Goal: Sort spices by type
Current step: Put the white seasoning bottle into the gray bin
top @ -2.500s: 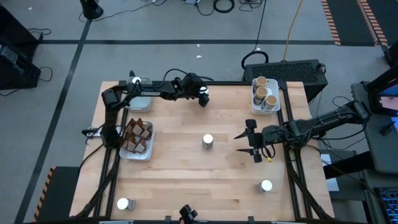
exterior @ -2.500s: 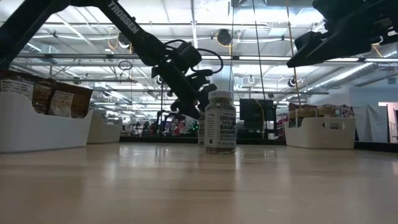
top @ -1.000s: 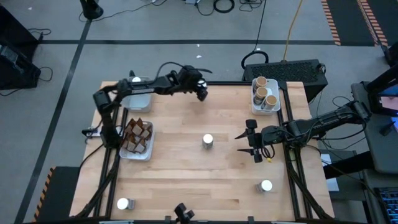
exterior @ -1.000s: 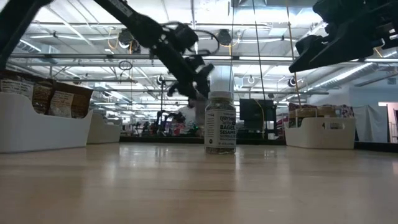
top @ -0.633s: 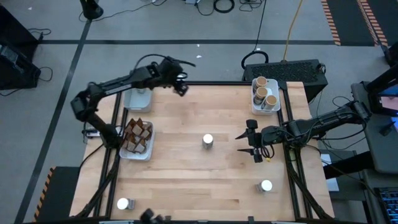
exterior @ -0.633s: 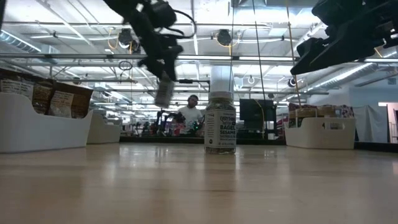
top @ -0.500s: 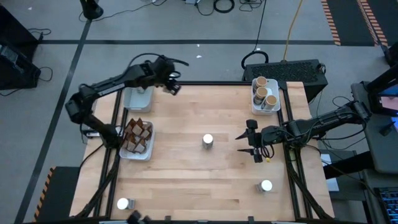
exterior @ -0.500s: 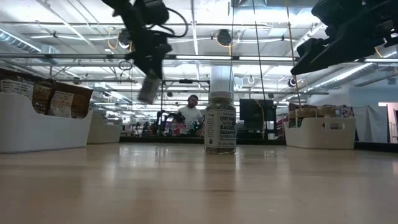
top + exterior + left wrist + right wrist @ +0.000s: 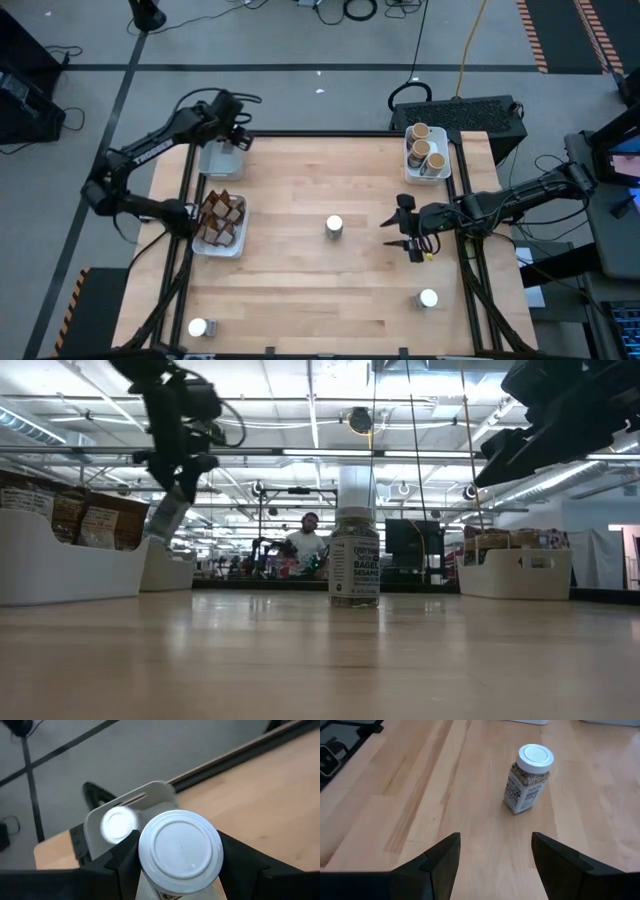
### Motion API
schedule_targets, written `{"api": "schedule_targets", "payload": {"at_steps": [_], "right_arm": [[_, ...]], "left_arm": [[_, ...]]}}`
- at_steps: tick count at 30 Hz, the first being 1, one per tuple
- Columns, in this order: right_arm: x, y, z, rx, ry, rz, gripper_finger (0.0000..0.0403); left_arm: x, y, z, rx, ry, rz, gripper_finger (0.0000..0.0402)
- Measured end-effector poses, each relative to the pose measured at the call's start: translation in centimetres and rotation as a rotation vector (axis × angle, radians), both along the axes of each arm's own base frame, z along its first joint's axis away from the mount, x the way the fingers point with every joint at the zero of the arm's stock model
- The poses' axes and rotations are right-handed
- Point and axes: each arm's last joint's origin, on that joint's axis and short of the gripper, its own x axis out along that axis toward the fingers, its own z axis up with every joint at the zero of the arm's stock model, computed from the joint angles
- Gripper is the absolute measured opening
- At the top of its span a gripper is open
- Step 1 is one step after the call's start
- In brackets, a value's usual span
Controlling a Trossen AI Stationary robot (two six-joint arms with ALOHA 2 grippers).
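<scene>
One white-lidded jar [image 9: 180, 851] sat clamped in my left gripper [image 9: 232, 133] above the far-left tray [image 9: 222, 160], ready to join its kind; my right gripper [image 9: 408, 233] waited open near the centre jar [image 9: 334, 226].

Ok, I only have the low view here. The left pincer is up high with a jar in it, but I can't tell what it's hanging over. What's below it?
Observer: The left pincer is over the white tray at the table's far left corner.
Operator: Anything in that tray yet?
Observer: The left wrist view shows one white-lidded jar already in it, beyond the held jar.
Operator: How many white-lidded jars are left on the table?
Observer: Three: centre jar, near-left jar, near-right jar.
Operator: And the right pincer?
Observer: The right pincer is open, empty, facing the centre jar.
</scene>
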Motion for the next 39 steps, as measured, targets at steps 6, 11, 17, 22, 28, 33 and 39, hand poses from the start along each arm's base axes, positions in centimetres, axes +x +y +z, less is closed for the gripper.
{"api": "schedule_targets", "payload": {"at_steps": [6, 11, 17, 22, 28, 33, 39], "right_arm": [[0.0, 0.0, 0.0, 0.008, 0.001, 0.004, 0.0226], [0.0, 0.0, 0.0, -0.001, -0.002, 0.011, 0.0226], [0.0, 0.0, 0.0, -0.01, -0.002, 0.016, 0.0226], [0.0, 0.0, 0.0, -0.013, -0.002, 0.018, 0.0226], [0.0, 0.0, 0.0, -0.013, -0.002, 0.018, 0.0226], [0.0, 0.0, 0.0, -0.013, -0.002, 0.018, 0.0226], [0.0, 0.0, 0.0, -0.013, -0.002, 0.018, 0.0226]], "left_arm": [[-2.2, 0.3, -1.9, 0.008, -0.017, 0.054, 0.0212], [-3.0, 0.6, -3.8, -0.004, 0.0, 0.076, 0.0212], [-3.5, 0.7, -5.3, -0.009, 0.01, 0.077, 0.0212], [-3.7, 1.0, -5.5, -0.013, -0.018, 0.061, 0.0212], [-3.8, 1.2, -5.5, -0.007, 0.006, 0.015, 0.0212], [-3.9, 1.4, -5.5, -0.002, 0.02, 0.001, 0.0212], [-3.5, 2.1, -6.7, -0.037, 0.046, -0.002, 0.0212]]}}
